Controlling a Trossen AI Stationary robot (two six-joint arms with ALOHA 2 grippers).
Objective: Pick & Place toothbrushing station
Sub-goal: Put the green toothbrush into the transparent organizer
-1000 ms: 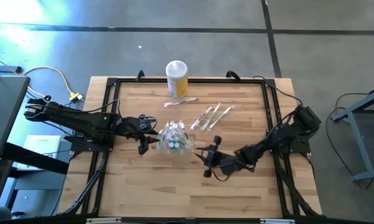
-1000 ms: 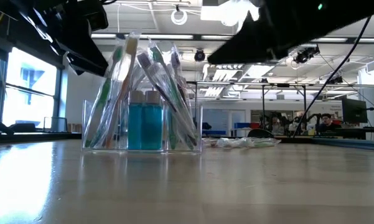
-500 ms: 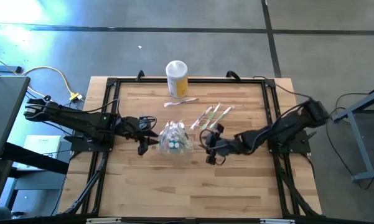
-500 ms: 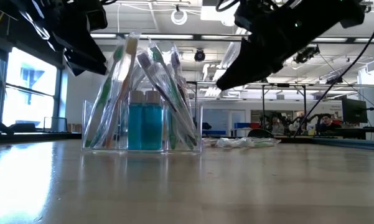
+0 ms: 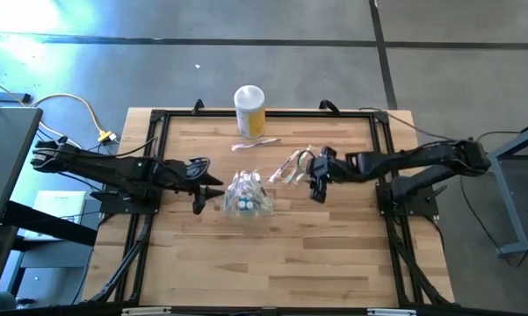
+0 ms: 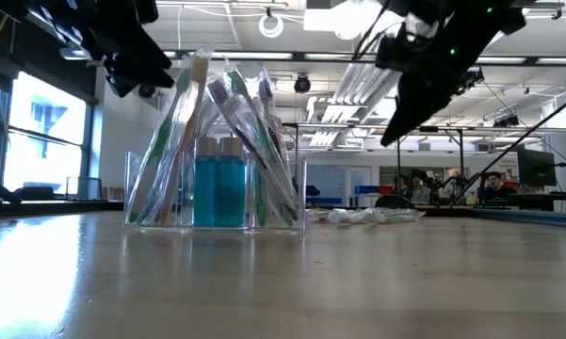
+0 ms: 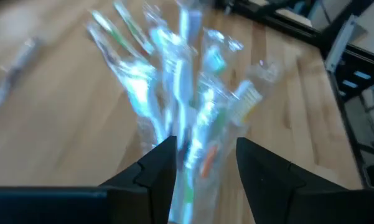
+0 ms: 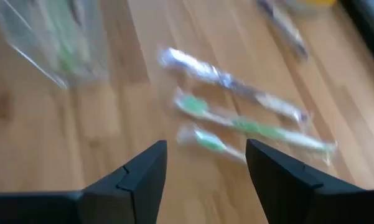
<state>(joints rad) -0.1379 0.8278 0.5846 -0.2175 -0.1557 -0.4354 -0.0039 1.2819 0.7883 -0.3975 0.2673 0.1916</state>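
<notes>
**Picking up a loose toothbrush**

Left end effector, fingers apart and empty, just beside container mid-surface. Right end effector, open, over wrapped toothbrushes toward far edge. Best lowered squarely astride one brush, closed gently.

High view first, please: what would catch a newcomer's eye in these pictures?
Mid-table stands the clear toothbrushing station, bristling with wrapped toothbrushes around blue bottles. The left gripper hovers beside it with open jaws, while the right gripper, also open, hangs over three loose wrapped toothbrushes. A yellow jar sits at the far edge.
</notes>
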